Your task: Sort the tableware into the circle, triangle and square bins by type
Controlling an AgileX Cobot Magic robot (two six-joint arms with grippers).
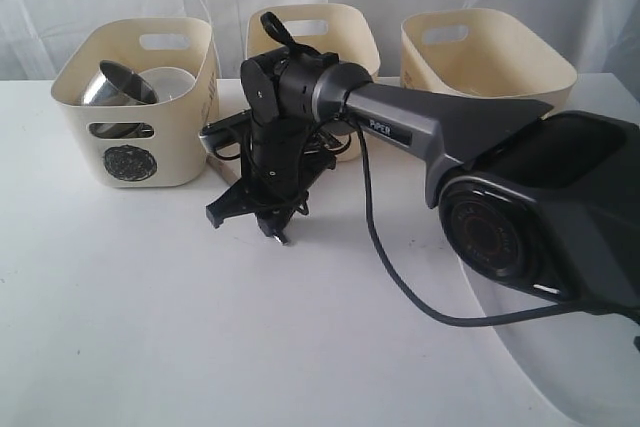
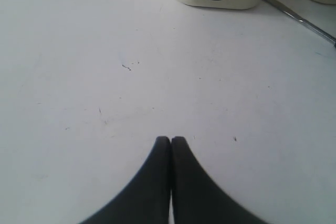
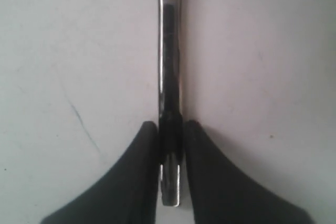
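Right wrist view: you are looking down on a steel utensil point(image 3: 169, 66) lying flat on the white table point(image 3: 79, 51). Its long axis is running straight out from the wrist, down the middle of the gap between the fingers.
Right gripper point(image 3: 170, 129): its two dark fingers are pressing on the utensil's narrow sides. You are clamping it across its width near one end, with most of the shaft reaching out past the fingertips.
Which utensil: only a slim bright shaft is showing, so you cannot tell knife, fork or spoon.
Exterior view: the right arm is reaching across the middle with its wrist pointing down. The gripper is sitting at the table just in front of the gap between the circle bin point(image 1: 135, 117) and the middle bin point(image 1: 315, 22).
Left gripper point(image 2: 171, 140): its fingers are lying together on nothing, low over bare table. A slim steel shaft, likely the same utensil, is showing well apart from it beside the circle bin, so the right arm is the nearer one.
Bins: the circle bin is holding a steel mug point(image 1: 115, 87). The marks on the middle bin and the right bin point(image 1: 480, 57) are not readable.
Next move, as a judgement: you are looking at a lift and a short carry back to a bin. With the grip near one end, the long free end may be tipping down, so keep the wrist level.
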